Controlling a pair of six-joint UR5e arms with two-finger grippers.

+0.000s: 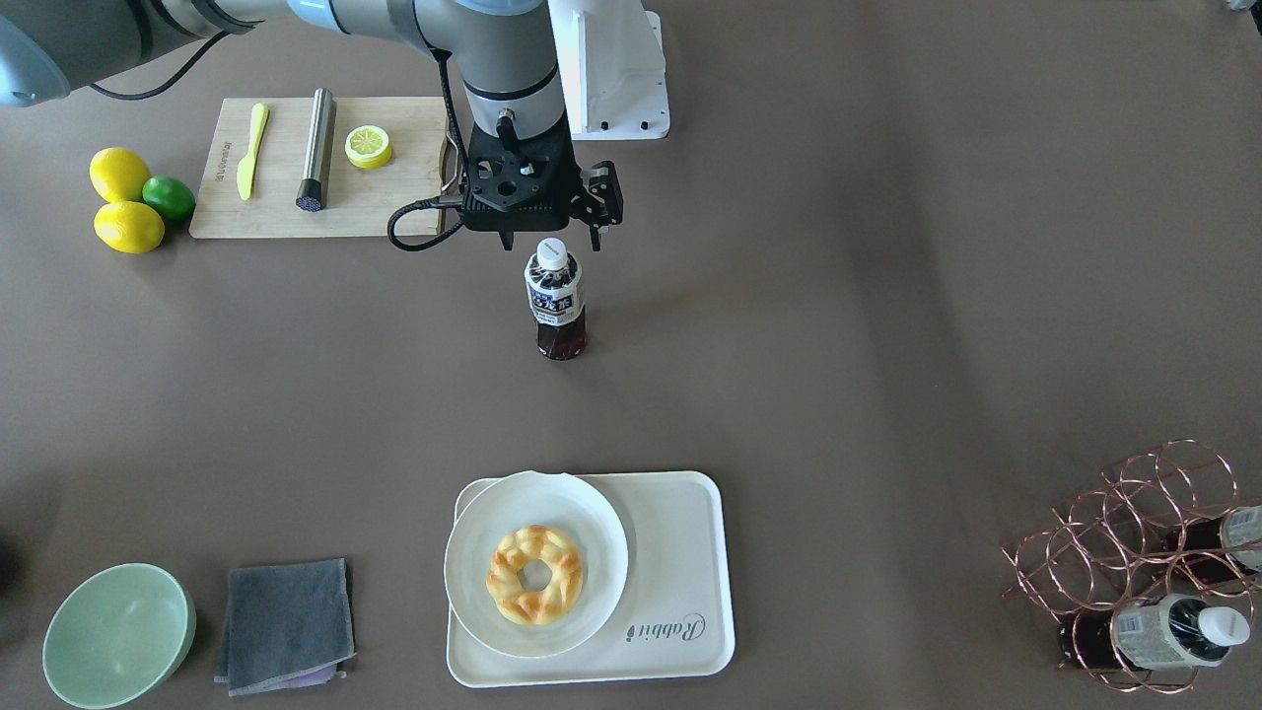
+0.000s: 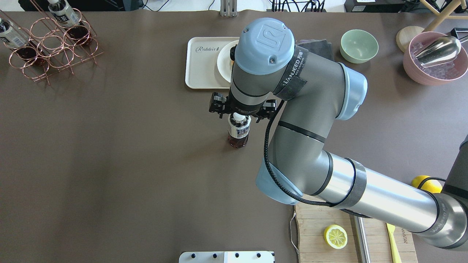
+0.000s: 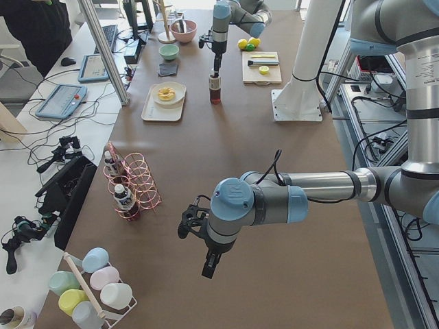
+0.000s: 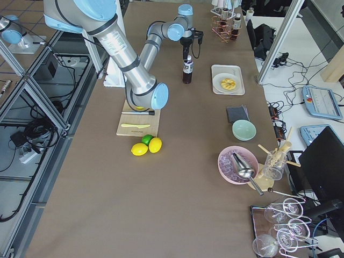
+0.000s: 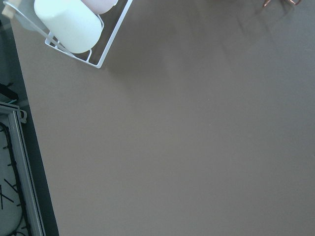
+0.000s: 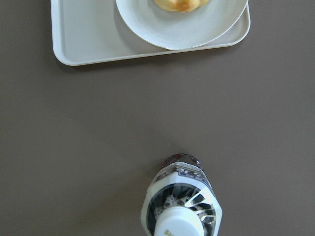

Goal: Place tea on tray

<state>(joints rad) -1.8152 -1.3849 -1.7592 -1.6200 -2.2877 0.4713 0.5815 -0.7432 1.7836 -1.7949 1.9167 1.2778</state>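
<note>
From above, the right arm (image 2: 292,120) covers more than half of the plate (image 2: 223,62) and the 3 o'clock end of the tray (image 2: 201,67). Of the right gripper (image 2: 240,112) under it only black edges show. The cutting board (image 2: 314,226) at 5 o'clock is crossed by the arm and cut by the edge. In the right wrist view the tea (image 6: 179,196) is cut at 6 o'clock and the pastry (image 6: 179,4) at 12 o'clock. The left gripper (image 3: 209,264) appears only in the left side view, so I cannot tell how its jaws stand. The wire rack (image 1: 1134,552) at 4 o'clock of the front view runs out of the picture.
</note>
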